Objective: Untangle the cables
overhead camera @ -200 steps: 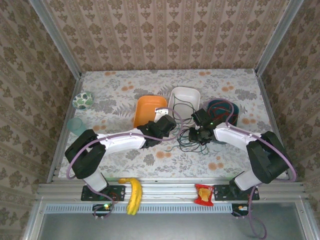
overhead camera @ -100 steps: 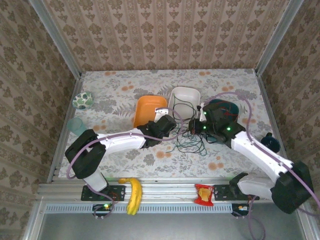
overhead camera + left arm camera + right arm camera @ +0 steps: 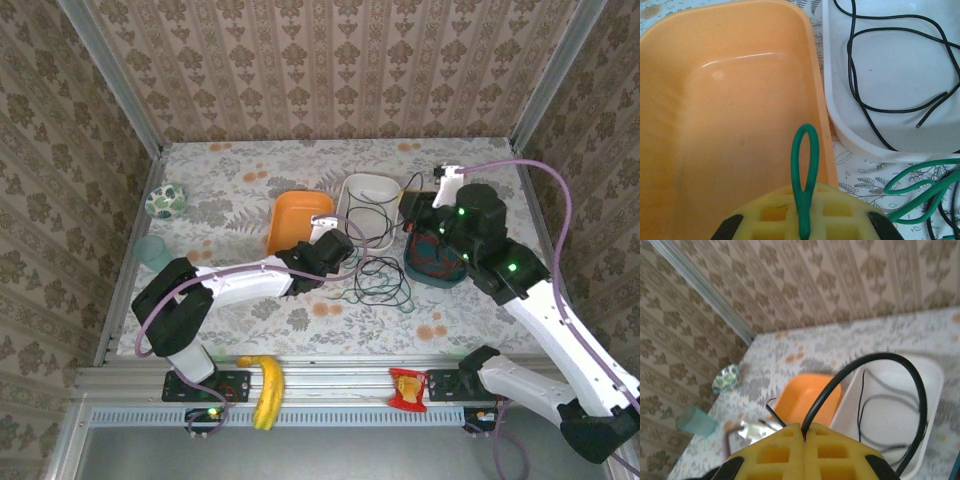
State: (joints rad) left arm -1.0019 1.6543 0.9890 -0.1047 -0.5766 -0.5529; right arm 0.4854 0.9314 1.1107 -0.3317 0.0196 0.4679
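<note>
Right tool (image 3: 804,447) first: the yellow pads are pressed together on a black cable (image 3: 912,375), which comes out of the pinch, arcs up and over, and drops toward the white bin (image 3: 935,385). The big change is that a second ago this tool was low, right at the knot on the surface (image 3: 230,180). Now the whole arm has swung up and back to the right, so it's hanging above the dark bowl (image 3: 437,268) with the strand trailing behind it. To me that says the black one is getting drawn out of the pile, which is what you want here.

Left tool (image 3: 804,212) hasn't really gone anywhere. It's clamped on a green cable (image 3: 806,150), and a little loop of it pokes up out of the pads, sitting over the edge of the orange bin (image 3: 715,125). So it looks like the anchor while the other side pulls.

The rest of the cables (image 3: 378,282) are a loose scribble of green and black on the surface, just right of the left tool and down-left of the raised right one, well apart from it now. Some black cable also lies coiled inside the white bin. From the top view, the pile looks a bit more spread out than it did, though strands still cross, so I wouldn't call it untangled.
</note>
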